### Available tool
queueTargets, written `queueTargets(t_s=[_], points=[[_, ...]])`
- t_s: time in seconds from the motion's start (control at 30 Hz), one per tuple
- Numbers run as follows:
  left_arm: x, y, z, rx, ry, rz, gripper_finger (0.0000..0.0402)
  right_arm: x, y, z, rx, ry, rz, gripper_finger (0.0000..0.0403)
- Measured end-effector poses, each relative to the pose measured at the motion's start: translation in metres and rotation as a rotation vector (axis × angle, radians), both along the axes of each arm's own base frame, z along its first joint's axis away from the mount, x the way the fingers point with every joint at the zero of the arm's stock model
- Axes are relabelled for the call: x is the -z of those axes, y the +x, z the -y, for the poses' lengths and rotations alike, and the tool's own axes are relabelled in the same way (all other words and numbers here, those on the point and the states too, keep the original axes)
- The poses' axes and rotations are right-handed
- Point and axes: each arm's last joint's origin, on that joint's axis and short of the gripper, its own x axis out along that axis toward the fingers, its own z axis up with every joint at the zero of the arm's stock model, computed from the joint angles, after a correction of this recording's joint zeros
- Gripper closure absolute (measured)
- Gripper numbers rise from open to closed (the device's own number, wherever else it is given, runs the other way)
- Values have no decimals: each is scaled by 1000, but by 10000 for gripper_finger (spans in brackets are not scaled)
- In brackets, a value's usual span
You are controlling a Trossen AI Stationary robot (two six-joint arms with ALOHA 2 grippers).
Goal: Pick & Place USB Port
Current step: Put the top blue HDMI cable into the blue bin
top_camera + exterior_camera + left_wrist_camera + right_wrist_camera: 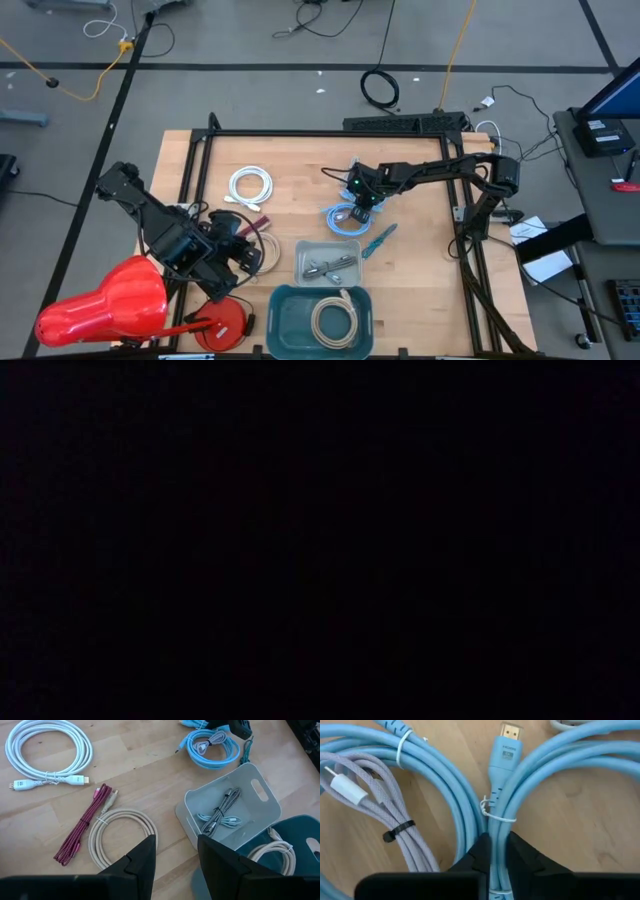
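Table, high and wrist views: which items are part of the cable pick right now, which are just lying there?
In the job:
- right gripper, shut on blue HDMI cable
- grey bin with cables in it
- teal bin holding a beige cable

Lying about:
- white cable
- red cable
- beige coil
- lilac cable inside the blue coil
- left gripper, open, waiting

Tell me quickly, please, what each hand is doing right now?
Left hand: open, holding nothing, above the beige cable.
Right hand: shut on the light blue HDMI cable.
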Motion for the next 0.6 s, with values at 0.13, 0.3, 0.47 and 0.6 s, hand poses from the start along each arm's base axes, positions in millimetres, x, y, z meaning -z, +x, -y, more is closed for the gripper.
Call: queueTargets(t_s=[0.13, 0.3, 0.47, 0.6], points=[[0, 0, 0, 0, 0, 0, 254, 1, -2, 0, 18, 9, -17, 378], [0, 0, 0, 0, 0, 0, 254, -1, -3, -2, 36, -11, -34, 378], [0, 0, 0, 1, 0, 0, 254, -9, -7, -8, 41, -60, -45, 378], [0, 0, 0, 7, 5, -3, 254, -16, -9, -10, 54, -78, -38, 378]])
